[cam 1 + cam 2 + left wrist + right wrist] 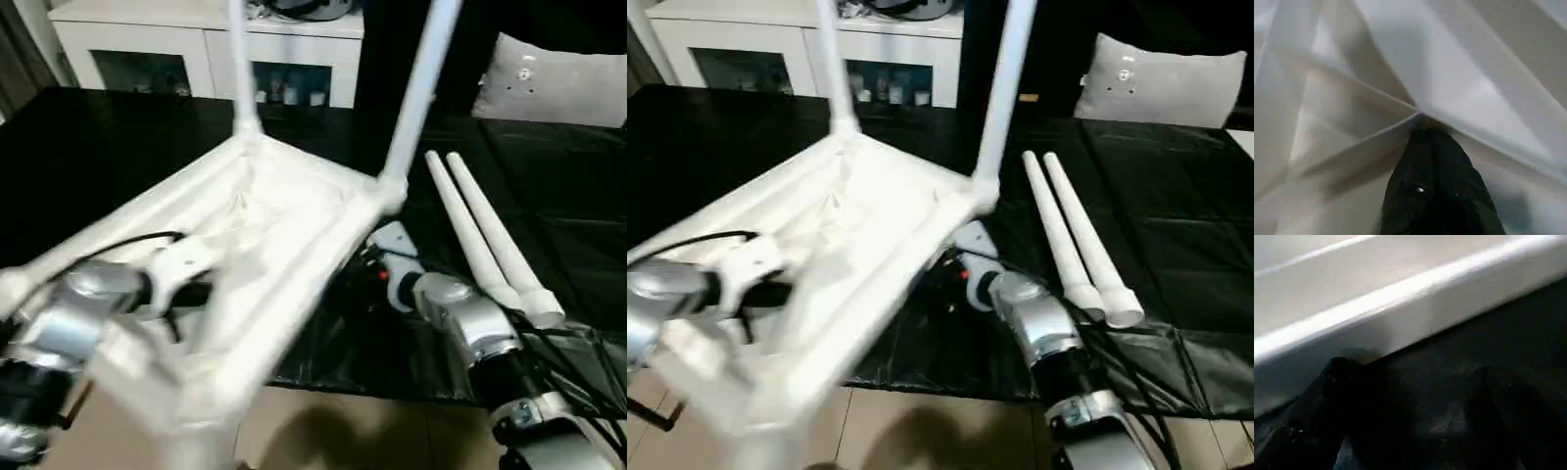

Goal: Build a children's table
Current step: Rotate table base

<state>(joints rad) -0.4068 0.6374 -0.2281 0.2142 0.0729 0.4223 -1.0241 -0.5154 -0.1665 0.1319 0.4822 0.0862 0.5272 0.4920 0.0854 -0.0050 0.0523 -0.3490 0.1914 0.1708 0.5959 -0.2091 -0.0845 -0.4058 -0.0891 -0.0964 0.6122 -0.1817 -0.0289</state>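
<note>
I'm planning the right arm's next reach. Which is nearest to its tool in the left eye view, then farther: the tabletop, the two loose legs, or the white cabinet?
From the right tool:
1. Tabletop, its edge just beside the tool, toward the left.
2. Loose legs, lying on the black cover to the right.
3. White cabinet, at the far back.

You have a black-covered worktop point(88, 157) stretching across the scene, its cover wrinkled at the near edge. Behind it stands a white cabinet point(196, 39) with glass doors, small items showing inside. At the far right lies a light grey cushion point(554, 83). Below the worktop's edge you see tan floor point(343, 431).
</note>
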